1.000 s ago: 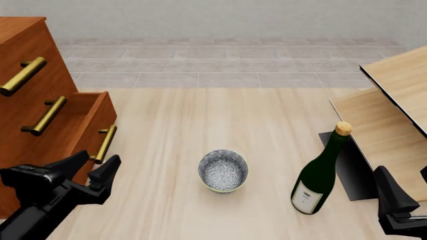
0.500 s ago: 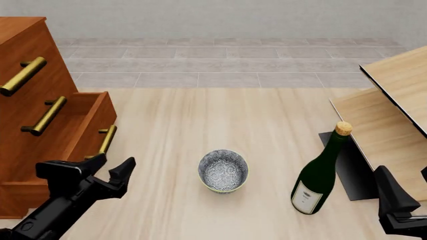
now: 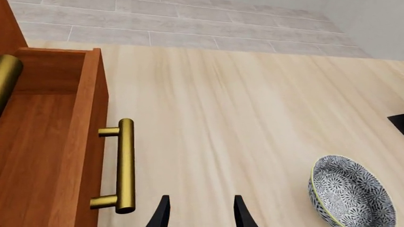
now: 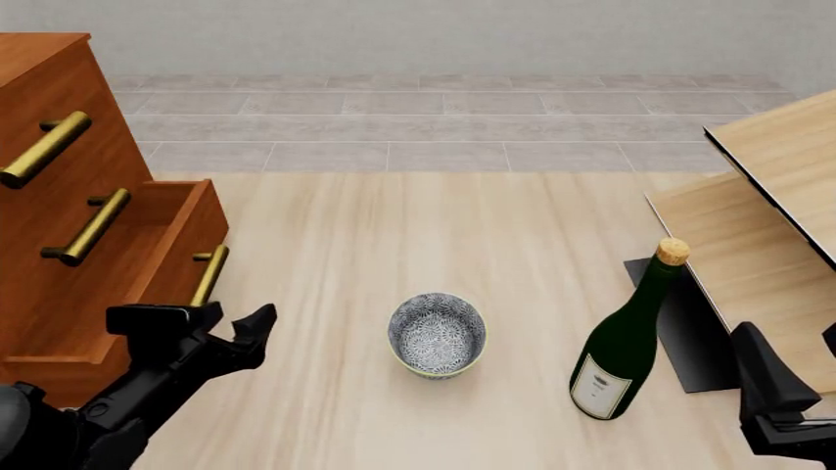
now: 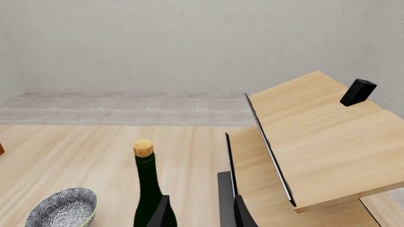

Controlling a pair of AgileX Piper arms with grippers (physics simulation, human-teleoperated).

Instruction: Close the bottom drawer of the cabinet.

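Bottom drawer [image 4: 124, 269] of the cabinet [image 4: 46, 127] stands pulled out at the worktop's [image 4: 340, 235] left edge, with the left pincer [image 4: 209, 321] just beside its handle [image 4: 208, 275].

The drawer is the lowest of three and juts out past the two shut ones above it; its brass bar handle faces the open worktop. The left pincer sits near the handle's close end, fingers spread a little with nothing between them, not touching the bar in the wrist view. Toward the middle stands a patterned bowl [image 4: 437, 335], upright and apart from everything. Right of it a dark green bottle [image 4: 624, 343] with a cork stands upright, near a light-wood piece [image 4: 770, 186]. The right pincer [image 5: 198, 212] hangs low at the right edge, fingers slightly apart and holding nothing.
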